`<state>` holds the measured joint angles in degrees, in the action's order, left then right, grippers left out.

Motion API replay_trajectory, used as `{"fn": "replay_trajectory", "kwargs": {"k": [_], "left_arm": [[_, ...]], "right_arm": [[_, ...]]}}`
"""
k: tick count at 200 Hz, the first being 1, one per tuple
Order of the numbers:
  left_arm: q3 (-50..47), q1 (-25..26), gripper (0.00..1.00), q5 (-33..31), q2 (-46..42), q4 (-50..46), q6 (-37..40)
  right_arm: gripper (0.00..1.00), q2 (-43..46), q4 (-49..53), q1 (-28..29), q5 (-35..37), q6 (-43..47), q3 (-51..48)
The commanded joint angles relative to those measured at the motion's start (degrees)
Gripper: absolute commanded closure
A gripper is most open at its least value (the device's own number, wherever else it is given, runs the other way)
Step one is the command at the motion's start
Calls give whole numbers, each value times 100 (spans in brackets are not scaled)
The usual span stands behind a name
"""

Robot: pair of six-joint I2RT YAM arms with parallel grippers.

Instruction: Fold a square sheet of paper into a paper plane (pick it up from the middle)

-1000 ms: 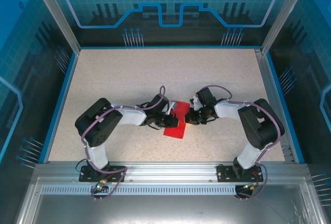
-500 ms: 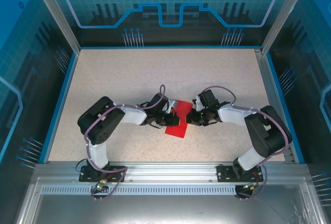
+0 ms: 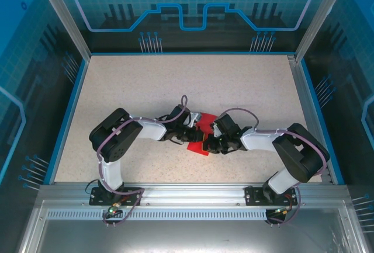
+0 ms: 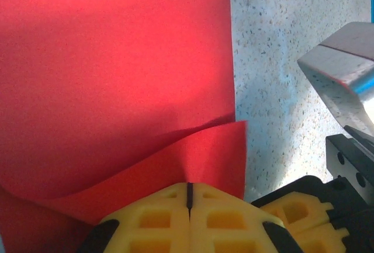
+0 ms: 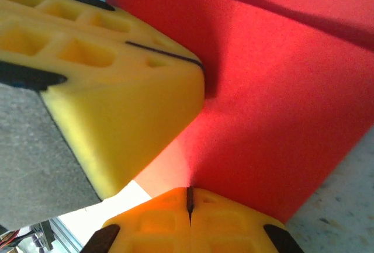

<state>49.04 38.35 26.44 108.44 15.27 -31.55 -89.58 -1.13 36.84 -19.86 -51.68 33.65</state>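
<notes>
The square sheet of paper (image 3: 204, 125) is bright red and lies mid-table, partly folded and covered by both grippers. My left gripper (image 3: 192, 136) comes in from the left; in the left wrist view its yellow fingertips (image 4: 189, 191) are shut on a raised flap of the sheet (image 4: 117, 72). My right gripper (image 3: 210, 143) reaches in from the right, nearly touching the left one. In the right wrist view its jaws (image 5: 189, 198) are shut on the red sheet's (image 5: 280, 118) edge, with the left gripper's yellow fingers (image 5: 117, 83) close on the left.
The speckled table (image 3: 146, 89) has a blue rim (image 3: 69, 113) and metal frame posts at its far corners. A metal rail (image 3: 187, 191) with both arm bases runs along the near edge. In the left wrist view the right arm's grey wrist part (image 4: 345, 72) sits close by.
My right gripper has moved left and nearer over the sheet, opening briefly and shutting again on it. The left gripper has stayed put, still shut.
</notes>
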Motion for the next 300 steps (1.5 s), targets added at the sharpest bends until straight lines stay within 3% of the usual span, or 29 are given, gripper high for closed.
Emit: {"fn": "replay_trajectory", "kwargs": {"k": [1, 74, 157, 300], "left_arm": [[-26, -21, 100, -166, 234, -481, 52], [233, -305, 100, -187, 265, -729, 283], [924, -652, 100, -342, 651, -1604, 1079], [1534, -1089, 100, -451, 577, -1870, 1137]], "right_arm": [[97, -244, 3, 86, 243, -85, -86], [99, -269, 600, 95, 430, 179, -387], [100, -285, 1432, 122, 750, 531, -292], [100, -78, 1519, 167, 697, 527, -407]]}}
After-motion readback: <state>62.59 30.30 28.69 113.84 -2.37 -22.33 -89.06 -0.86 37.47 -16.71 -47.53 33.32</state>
